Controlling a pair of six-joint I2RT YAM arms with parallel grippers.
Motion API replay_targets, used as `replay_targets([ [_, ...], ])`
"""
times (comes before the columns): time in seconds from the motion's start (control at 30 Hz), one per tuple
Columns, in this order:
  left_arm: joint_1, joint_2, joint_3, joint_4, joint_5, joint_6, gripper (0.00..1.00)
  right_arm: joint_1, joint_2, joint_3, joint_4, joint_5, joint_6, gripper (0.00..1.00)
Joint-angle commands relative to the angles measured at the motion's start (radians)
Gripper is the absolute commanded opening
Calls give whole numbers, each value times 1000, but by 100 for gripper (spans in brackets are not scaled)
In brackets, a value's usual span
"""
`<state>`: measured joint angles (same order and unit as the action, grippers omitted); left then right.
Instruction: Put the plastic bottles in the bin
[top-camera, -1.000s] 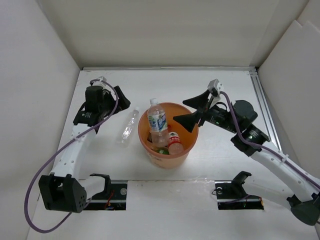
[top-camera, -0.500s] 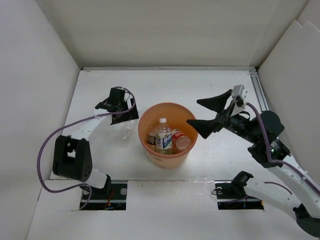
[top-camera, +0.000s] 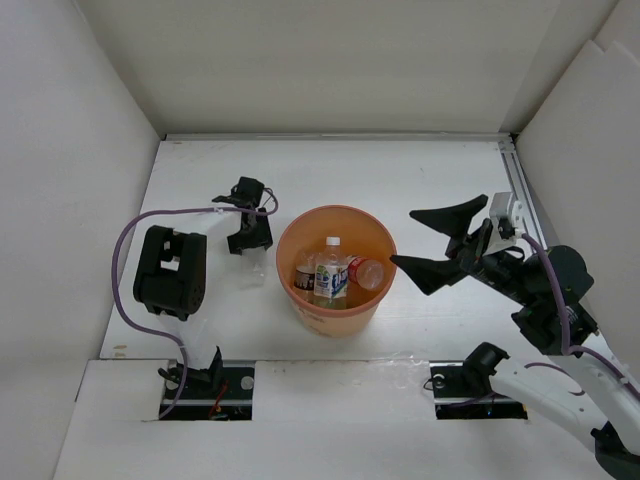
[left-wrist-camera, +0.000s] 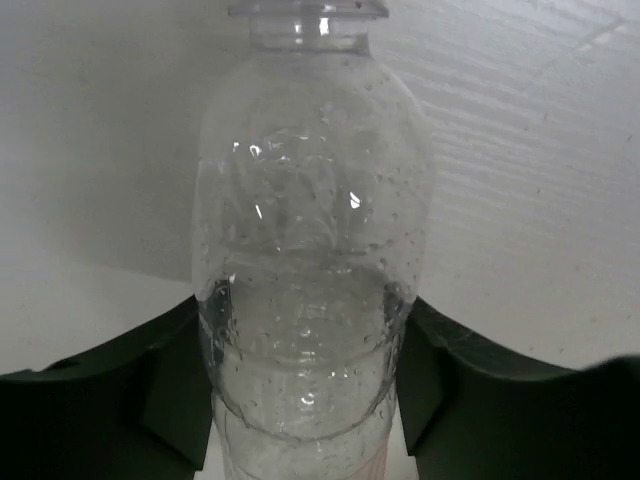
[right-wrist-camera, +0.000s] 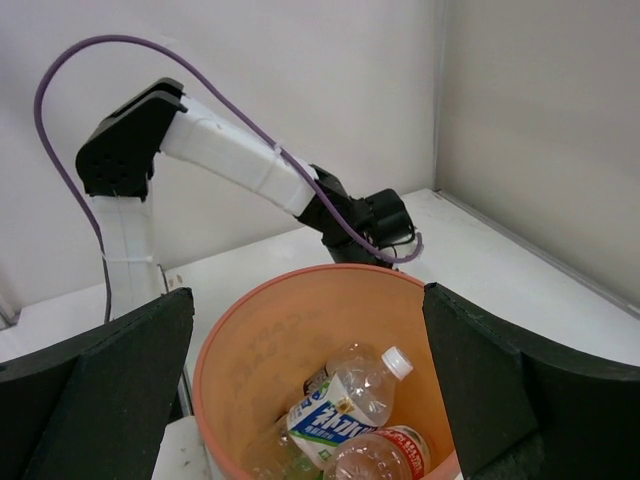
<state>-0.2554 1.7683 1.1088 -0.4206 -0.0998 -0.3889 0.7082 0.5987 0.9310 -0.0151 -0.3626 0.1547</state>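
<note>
The orange bin (top-camera: 300, 300) stands mid-table and holds several plastic bottles: a clear one with a blue-white label (right-wrist-camera: 345, 405), a red-labelled one (right-wrist-camera: 390, 455) and a bit of green (top-camera: 325, 299). One clear bottle (left-wrist-camera: 305, 250) lies on the table left of the bin, only its lower end (top-camera: 256, 266) showing from above. My left gripper (top-camera: 250, 226) is down over it, both fingers (left-wrist-camera: 170, 390) pressed against its sides. My right gripper (top-camera: 406, 240) hangs wide open, right of the bin and above its rim (right-wrist-camera: 300, 280), holding nothing.
White walls enclose the table on three sides. A metal rail (top-camera: 522, 205) runs along the right edge. The left arm's black elbow block (top-camera: 170, 270) sits folded low, left of the bin.
The bottle standing at the bin's mouth has dropped inside. My right gripper drew back to the right, still open. My left gripper came down over the lying bottle and its jaws closed in.
</note>
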Motion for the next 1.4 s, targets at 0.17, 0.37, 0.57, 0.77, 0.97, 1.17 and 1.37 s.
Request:
replay_targets([
  [0.17,44,-116,172,-99,-216,-94,7,10,61,55,20,-35,-17,100],
  [0.37,44,-359,305,-60,-290,-116,0,10,177,232,-9,-35,-17,100],
  [0.57,21,-530,339,233,81,-10,0,10,500,437,52,-114,-7,100],
  [0.77,11,-575,356,545,523,-77,0,-38,798,759,79,-267,34,100],
  [0.97,1,-543,376,785,745,-192,0,-62,1016,873,233,-423,190,100],
  [1.17,1,-521,376,922,828,-303,0,-42,1150,945,343,-449,279,100],
  [1.37,1,-521,301,1009,873,-376,0,-24,1262,1051,454,-498,397,92],
])
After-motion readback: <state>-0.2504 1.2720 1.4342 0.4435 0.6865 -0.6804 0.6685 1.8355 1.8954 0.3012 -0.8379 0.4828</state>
